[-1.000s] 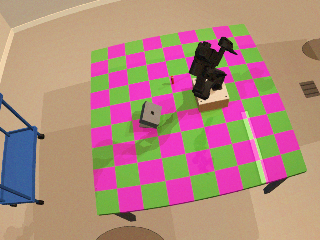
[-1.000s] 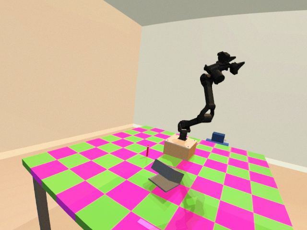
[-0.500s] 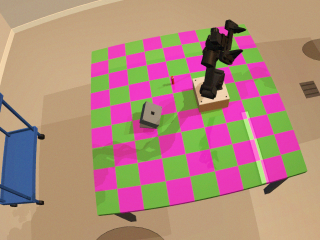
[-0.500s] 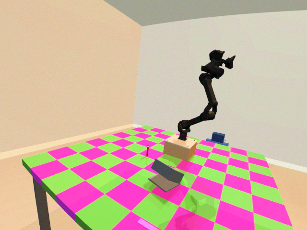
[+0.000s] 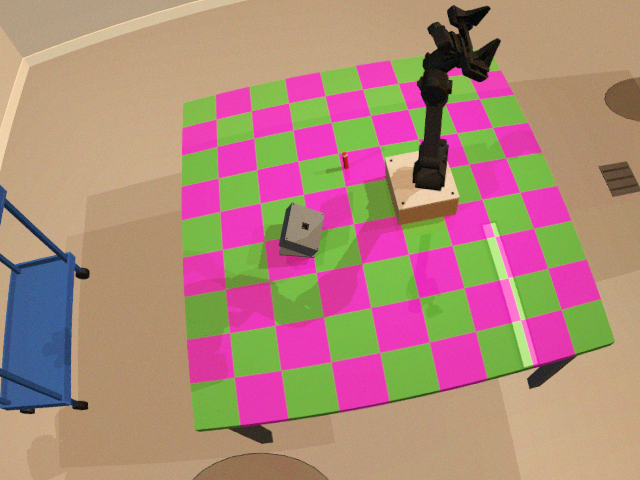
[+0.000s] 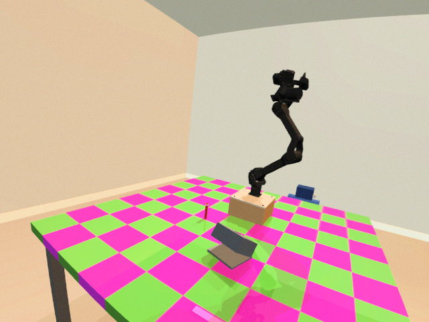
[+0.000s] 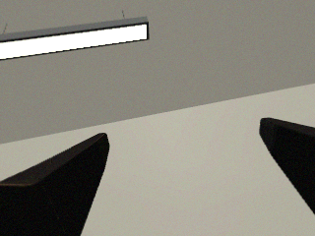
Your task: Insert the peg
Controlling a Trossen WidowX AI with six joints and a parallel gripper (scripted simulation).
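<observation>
The robot is a slim black arm (image 5: 433, 121) (image 6: 291, 129) with a dull finish, showing faint brownish glints along its edges. Its links are narrow and bar-like, joined by thicker, rounded black joint housings that bulge wider than the links. Toward the far end the body turns chunky, a cluster of blocky black parts. The jaws (image 5: 479, 35) are a pair of black wedge-shaped fingers, broad at the root and tapering to narrow, blunt tips, with flat faces and crisp edges. At this scale, any small lettering or screws on the arm are too small to tell.
</observation>
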